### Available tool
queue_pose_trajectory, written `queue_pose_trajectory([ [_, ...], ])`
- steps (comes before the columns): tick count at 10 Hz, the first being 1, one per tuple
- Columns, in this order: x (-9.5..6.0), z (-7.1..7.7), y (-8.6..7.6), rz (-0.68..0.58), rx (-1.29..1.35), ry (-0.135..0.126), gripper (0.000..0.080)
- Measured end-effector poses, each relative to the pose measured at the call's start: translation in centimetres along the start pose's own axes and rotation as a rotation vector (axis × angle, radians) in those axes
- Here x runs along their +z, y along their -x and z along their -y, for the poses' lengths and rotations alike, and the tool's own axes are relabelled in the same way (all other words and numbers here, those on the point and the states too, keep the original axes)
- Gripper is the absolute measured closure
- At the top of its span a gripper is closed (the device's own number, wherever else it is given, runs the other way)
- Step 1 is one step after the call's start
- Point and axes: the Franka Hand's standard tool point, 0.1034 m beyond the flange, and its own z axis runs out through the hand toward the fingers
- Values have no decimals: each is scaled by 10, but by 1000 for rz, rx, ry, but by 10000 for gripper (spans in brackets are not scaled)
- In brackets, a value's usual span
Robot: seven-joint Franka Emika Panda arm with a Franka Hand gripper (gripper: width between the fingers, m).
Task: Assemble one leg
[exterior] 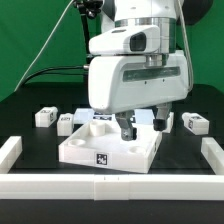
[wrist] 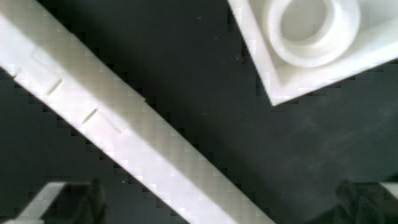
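Note:
Several small white legs with marker tags lie on the black table behind the panel: two at the exterior view's left and one at the right. The large white square panel lies in the middle. My gripper hangs low by the panel's near right corner, open and empty. In the wrist view my gripper has its dark fingertips far apart at the two corners. One panel corner with a round recess shows there. No leg shows in the wrist view.
A white rail fence borders the work area at the exterior view's left, right and front. In the wrist view a white rail runs diagonally below the fingers. Black cables hang at the back left.

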Motion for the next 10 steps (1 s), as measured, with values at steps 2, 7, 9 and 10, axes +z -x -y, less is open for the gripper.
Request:
queue_pose_trajectory([
  [2, 0, 0, 0, 0, 0, 0, 150],
  [7, 0, 0, 0, 0, 0, 0, 150],
  [9, 1, 1, 1, -3, -3, 3, 150],
  [10, 6, 17, 11, -15, -20, 9, 150],
])
